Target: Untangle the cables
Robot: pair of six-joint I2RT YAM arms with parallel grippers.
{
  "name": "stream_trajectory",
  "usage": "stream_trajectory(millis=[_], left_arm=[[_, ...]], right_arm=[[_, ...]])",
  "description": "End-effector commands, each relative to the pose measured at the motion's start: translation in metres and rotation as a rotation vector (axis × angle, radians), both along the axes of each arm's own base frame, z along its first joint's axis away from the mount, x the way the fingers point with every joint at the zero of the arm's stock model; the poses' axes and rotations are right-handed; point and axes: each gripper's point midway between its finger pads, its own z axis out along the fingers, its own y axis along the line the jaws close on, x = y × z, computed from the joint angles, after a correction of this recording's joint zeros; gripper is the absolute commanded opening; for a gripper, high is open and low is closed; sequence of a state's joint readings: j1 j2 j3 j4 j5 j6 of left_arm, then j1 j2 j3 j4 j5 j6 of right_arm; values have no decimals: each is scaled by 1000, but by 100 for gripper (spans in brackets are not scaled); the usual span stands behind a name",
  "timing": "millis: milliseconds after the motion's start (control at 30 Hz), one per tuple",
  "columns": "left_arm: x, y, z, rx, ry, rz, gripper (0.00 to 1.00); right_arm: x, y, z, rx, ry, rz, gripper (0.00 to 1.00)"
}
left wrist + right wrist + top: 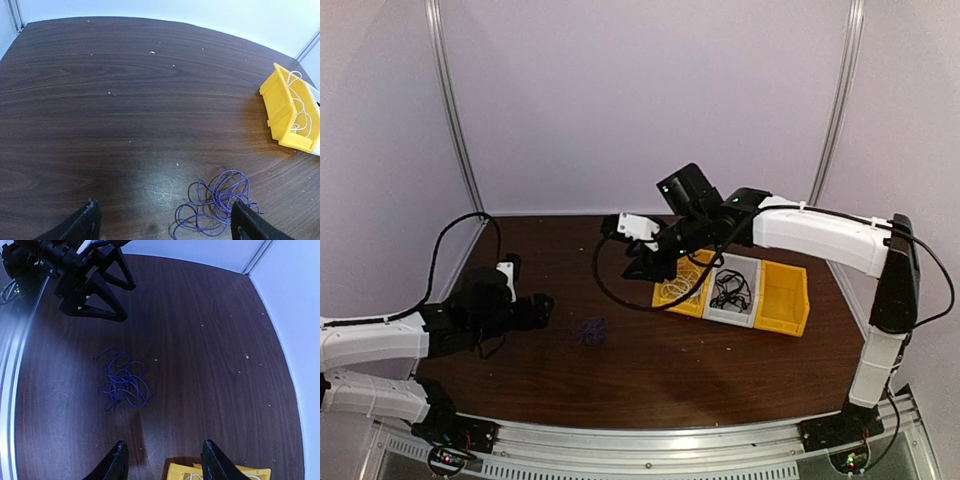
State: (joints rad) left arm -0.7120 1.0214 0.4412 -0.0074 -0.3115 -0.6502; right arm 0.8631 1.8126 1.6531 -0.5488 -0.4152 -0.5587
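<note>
We lower our left gripper (162, 220), fingers spread and empty, onto the purple cord (216, 202) at five o'clock on the bench (125, 100), our right gripper (162, 460) parted, holding nothing, above the yellow bin (220, 473).

Purple cable (122, 385) – loosely coiled (tangled) – lies on the table (200, 365).

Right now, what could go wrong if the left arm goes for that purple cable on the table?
The purple cable lies in loose overlapping loops, so the open left gripper might pinch several strands and tighten the tangle. It lies flat, so fingertips could scrape the table. Dragging it rightward could snag the yellow bin.
</note>
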Motion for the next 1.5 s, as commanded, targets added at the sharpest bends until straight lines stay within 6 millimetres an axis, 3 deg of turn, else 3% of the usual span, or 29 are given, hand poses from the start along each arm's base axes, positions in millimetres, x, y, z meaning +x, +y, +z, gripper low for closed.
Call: stream_trajectory(millis=[0, 167, 367, 800, 1133, 1267, 1467], left_arm=[[1, 17, 9, -38, -7, 103, 92], [-10, 27, -3, -124, 33, 171, 90], [-23, 35, -12, -197, 29, 185, 89], [-30, 45, -18, -188, 28, 203, 88], [-35, 50, -20, -212, 20, 214, 89], [-34, 50, -21, -205, 22, 216, 89], [-34, 49, -23, -199, 30, 213, 89]], right_arm=[[-15, 45, -40, -36, 44, 39, 49], [-24, 81, -90, -107, 60, 78, 48], [-24, 102, -128, -161, 102, 97, 48], [-36, 121, -155, -203, 106, 114, 49], [-38, 118, -169, -240, 106, 128, 39], [-36, 118, -169, -240, 102, 115, 23], [-32, 118, -168, -242, 90, 97, 12]])
